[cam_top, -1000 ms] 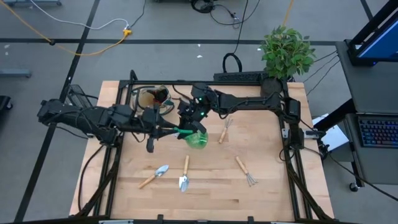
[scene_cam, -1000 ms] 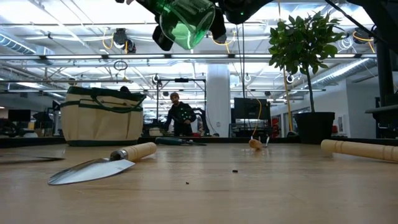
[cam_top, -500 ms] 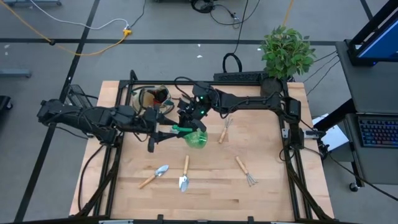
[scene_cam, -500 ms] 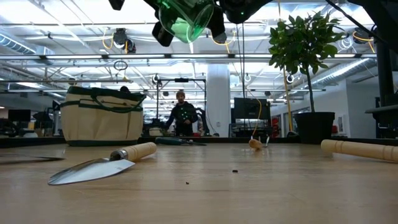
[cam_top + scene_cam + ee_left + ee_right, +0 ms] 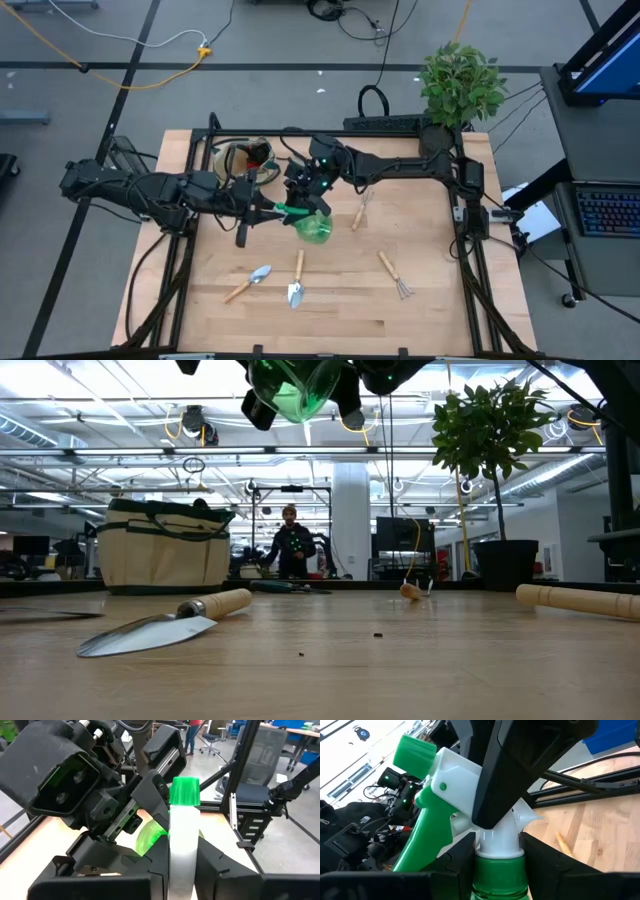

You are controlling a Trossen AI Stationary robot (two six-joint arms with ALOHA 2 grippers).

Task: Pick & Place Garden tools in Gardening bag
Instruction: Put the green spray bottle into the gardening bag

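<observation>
The green spray bottle (image 5: 316, 226), with a white head and a green nozzle, is held in the air over the table's middle; it also shows at the top of the low view (image 5: 296, 384). My left gripper (image 5: 281, 209) and my right gripper (image 5: 306, 199) are both shut on it. The tan gardening bag (image 5: 243, 158) with dark green trim stands on its base at the far left, and it shows in the low view (image 5: 165, 546) too. Two trowels (image 5: 248, 282) (image 5: 297, 281) and two fork rakes (image 5: 395, 274) (image 5: 362, 209) lie flat on the table. My left gripper pinches the bottle's white spray head (image 5: 180, 840) between its two fingers, just behind the green nozzle. It comes roughly level from the table's left. The bottle is clear of the table. My right gripper pinches the bottle's white neck (image 5: 499, 846) between its two fingers, just above the green collar. It comes from the far right, slanting down. The bottle is lifted clear and tilted, its head toward the left arm.
A leafy potted plant (image 5: 460, 85) stands at the table's far right corner. A trowel (image 5: 160, 625) and a wooden handle (image 5: 575, 600) lie close in the low view. A person (image 5: 290, 550) stands far off in the room behind.
My left gripper has gone down a little, and my right gripper has gone up a little with the spray bottle, which now sits higher over the table. Both stay shut on it.
</observation>
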